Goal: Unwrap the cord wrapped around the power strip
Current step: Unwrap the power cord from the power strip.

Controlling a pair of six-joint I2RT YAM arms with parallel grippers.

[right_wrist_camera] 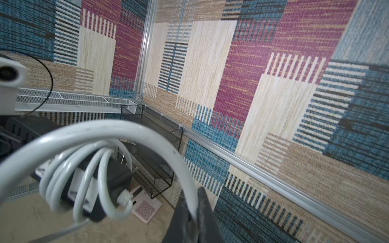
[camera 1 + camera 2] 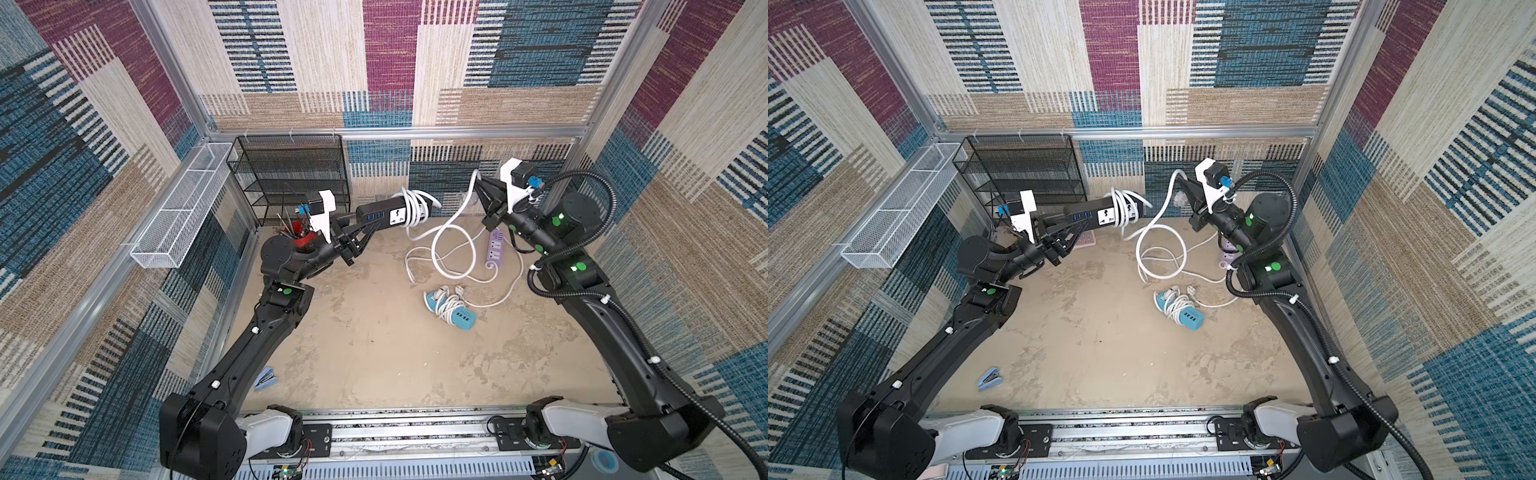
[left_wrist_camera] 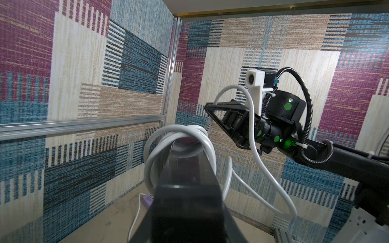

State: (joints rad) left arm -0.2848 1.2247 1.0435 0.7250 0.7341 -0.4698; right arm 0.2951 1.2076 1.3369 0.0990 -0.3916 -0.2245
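Closest, right wrist view, tool pinching cord

Both top views looked down from high behind the left gripper and right gripper, taking in the whole table from afar. Each wrist camera sat close behind its pincer (looking out past the tips); both caught the cord between the pincers.

Smooth white plastic-sheathed cord, glossy black plastic power strip
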